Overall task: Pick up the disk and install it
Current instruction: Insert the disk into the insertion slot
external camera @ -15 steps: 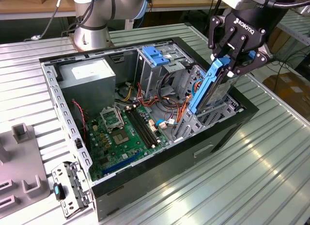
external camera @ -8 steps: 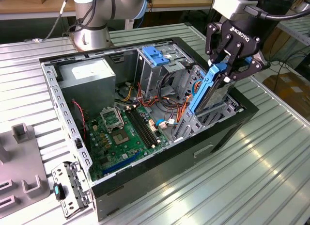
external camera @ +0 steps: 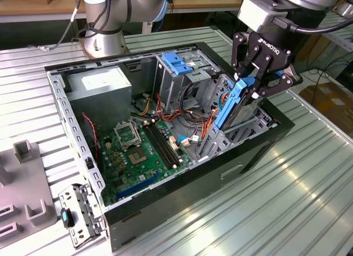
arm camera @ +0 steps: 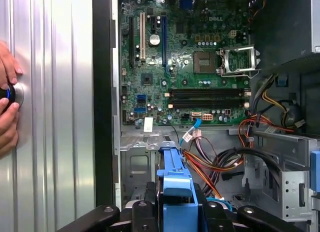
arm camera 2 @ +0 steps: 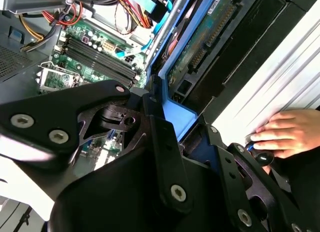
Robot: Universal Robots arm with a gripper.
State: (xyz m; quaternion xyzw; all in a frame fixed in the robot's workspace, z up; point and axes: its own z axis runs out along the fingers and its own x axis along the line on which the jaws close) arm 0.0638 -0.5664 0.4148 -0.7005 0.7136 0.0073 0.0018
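The disk [external camera: 234,106] sits in a blue plastic carrier and stands on edge, tilted, over the drive bay at the front corner of the open computer case [external camera: 259,143]. My gripper [external camera: 255,84] is shut on the disk's upper end, with black fingers on either side of the carrier. In the second wrist view the disk's green circuit side [arm camera 2: 205,37] shows beyond my gripper [arm camera 2: 176,126]. The first wrist view has the blue carrier of the disk [arm camera: 175,184] between my gripper's [arm camera: 177,214] fingers, above the bay's metal frame.
Inside the case lie the motherboard [external camera: 138,148], a grey power-supply box [external camera: 102,85], a drive cage with a blue top [external camera: 179,65] and loose cables [external camera: 193,121]. A person's hand [arm camera: 7,109] rests on a knob on the ribbed table beside the case. A metal bracket [external camera: 77,214] lies near the case's corner.
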